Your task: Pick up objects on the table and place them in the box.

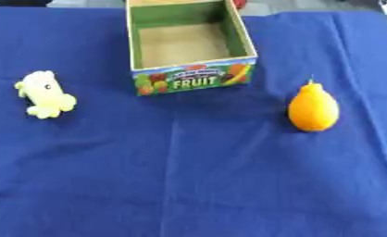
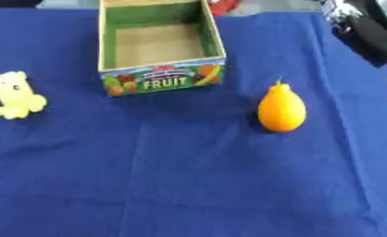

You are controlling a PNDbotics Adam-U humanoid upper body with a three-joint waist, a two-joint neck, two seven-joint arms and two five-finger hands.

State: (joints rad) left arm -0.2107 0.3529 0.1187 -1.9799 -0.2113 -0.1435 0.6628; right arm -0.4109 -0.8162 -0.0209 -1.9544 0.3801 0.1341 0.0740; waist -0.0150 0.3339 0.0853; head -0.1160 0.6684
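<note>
Lying well apart on blue tabletop (image 1: 229, 185), pear (image 1: 313, 109) right, yellow toy (image 1: 44, 94) left, box (image 1: 158, 79) empty, probably awaiting pickup; right hand only partly seen, state untellable.

We see only a black and silver part of our right arm (image 2: 367, 32) at the far right edge of the right eye view, its hand partly in sight, and no left arm.

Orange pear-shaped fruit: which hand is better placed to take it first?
Probably the right: the orange pear-shaped fruit lies right of the cardboard fruit box, and the robot's black right arm shows on that side. Part of the right hand is visible.
</note>
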